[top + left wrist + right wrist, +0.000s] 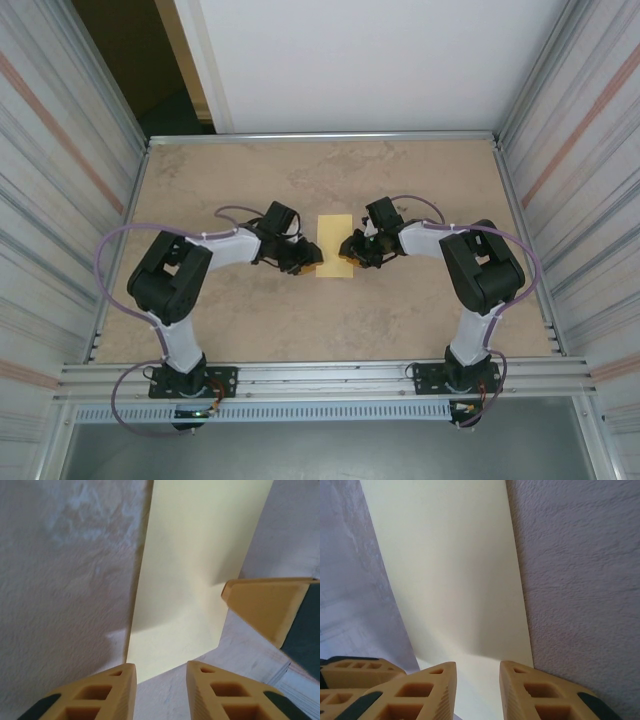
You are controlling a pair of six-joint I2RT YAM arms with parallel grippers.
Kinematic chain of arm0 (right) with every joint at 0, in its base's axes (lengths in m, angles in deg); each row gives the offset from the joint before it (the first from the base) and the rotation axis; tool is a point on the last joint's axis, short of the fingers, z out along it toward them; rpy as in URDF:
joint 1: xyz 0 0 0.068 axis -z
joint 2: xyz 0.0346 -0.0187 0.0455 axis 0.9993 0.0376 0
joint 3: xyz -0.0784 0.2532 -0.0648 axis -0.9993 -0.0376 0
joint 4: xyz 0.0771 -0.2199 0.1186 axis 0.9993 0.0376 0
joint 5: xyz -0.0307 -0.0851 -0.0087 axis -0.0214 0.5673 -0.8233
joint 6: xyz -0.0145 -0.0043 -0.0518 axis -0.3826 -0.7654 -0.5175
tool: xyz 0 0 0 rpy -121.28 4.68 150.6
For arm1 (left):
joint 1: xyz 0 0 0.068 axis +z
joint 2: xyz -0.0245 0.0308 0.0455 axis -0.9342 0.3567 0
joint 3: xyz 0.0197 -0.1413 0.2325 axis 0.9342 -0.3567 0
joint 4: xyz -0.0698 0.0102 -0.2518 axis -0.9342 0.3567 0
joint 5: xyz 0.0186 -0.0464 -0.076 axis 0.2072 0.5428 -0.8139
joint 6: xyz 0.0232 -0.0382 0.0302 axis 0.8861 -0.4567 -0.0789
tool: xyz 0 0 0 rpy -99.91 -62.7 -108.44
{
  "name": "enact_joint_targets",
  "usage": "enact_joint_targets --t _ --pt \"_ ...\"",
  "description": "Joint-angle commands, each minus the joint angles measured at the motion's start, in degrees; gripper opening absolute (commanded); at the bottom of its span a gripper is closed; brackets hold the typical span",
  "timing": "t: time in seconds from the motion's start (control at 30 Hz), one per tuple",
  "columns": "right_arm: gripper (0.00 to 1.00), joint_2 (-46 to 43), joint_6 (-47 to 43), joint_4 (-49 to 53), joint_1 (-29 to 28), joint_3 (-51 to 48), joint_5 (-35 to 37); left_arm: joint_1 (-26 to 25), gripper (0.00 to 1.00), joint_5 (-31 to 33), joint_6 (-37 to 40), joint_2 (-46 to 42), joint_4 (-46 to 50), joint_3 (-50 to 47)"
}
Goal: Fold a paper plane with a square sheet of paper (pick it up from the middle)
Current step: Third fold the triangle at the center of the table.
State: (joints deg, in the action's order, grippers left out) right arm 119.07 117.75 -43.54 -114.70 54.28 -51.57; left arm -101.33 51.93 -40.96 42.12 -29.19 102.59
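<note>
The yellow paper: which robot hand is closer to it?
Right, but barely. The right gripper sits at the right edge of the paper, with paper between its fingers. The left gripper sits at the left edge, fingertips just reaching the corner.

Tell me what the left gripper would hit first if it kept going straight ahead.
Most likely the yellow paper, its near edge right before the left gripper; depth beyond is unclear.

A robotics lab test cell is indicated, not a home or shop. The left arm (170,285) & right arm (482,268) are bolted to an alu. rail (330,374) at the near edge of a beige stone-look surface (420,180). The cell is enclosed by ribbed panel walls (60,150) in alu. framing. Purple cables (125,240) are routed along the arms.
</note>
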Motion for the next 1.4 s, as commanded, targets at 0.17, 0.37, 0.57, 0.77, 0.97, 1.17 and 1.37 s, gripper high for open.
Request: enact_joint_targets --t 0.17,0.37,0.57,0.77,0.97,1.17,1.37 --pt "0.30 3.65 -1.08 3.82 0.41 -2.07 1.93 2.16 0.35 2.78 5.46 3.34 3.75 6.62" --pt "0.30 4.02 -1.12 3.29 0.35 -2.21 1.67 2.87 0.35 4.27 8.65 6.72 5.91 10.85" --pt "0.30 4.19 -1.15 3.12 0.48 -2.49 1.67 2.87 0.36 4.17 9.40 8.92 6.22 12.44" --pt "0.30 4.30 -1.08 2.94 0.57 -2.84 1.82 2.29 0.38 4.04 10.21 9.50 7.49 12.62" --pt "0.30 4.65 -0.94 2.76 0.62 -3.03 1.77 1.35 0.36 2.15 11.56 10.88 9.00 14.21" --pt "0.30 4.60 -0.75 2.76 0.86 -3.20 1.98 1.37 0.34 -1.22 11.91 8.74 8.80 13.38" --pt "0.30 4.60 -0.68 2.76 0.92 -3.28 2.14 2.17 0.34 -6.95 10.66 5.30 4.93 9.30"
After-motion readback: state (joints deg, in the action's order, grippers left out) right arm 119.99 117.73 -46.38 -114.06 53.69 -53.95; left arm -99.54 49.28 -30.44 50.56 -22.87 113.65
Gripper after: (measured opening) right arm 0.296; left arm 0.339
